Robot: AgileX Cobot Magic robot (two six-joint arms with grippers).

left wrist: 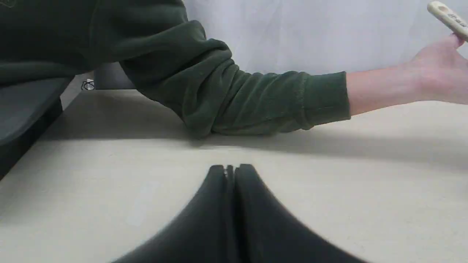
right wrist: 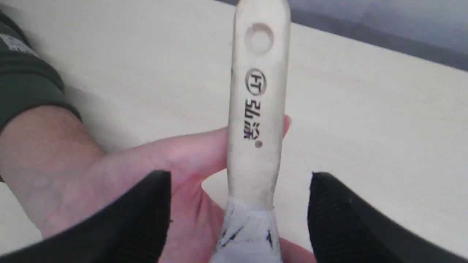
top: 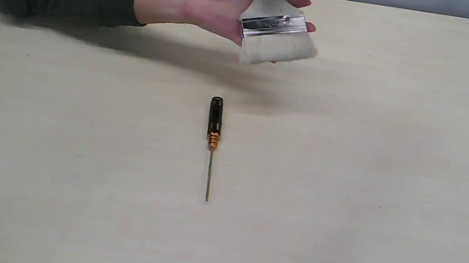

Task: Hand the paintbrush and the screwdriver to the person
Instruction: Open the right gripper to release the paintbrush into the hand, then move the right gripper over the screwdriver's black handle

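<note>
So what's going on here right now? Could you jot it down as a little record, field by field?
paintbrush: resting against the person's hand, bristles pointing down, above the table
right gripper: open, one finger on each side of the brush handle, not touching it
left gripper: shut, holding nothing
screwdriver: flat on the table, untouched, handle end toward the person
progress: brush is at the hand; screwdriver not yet handed over
</note>
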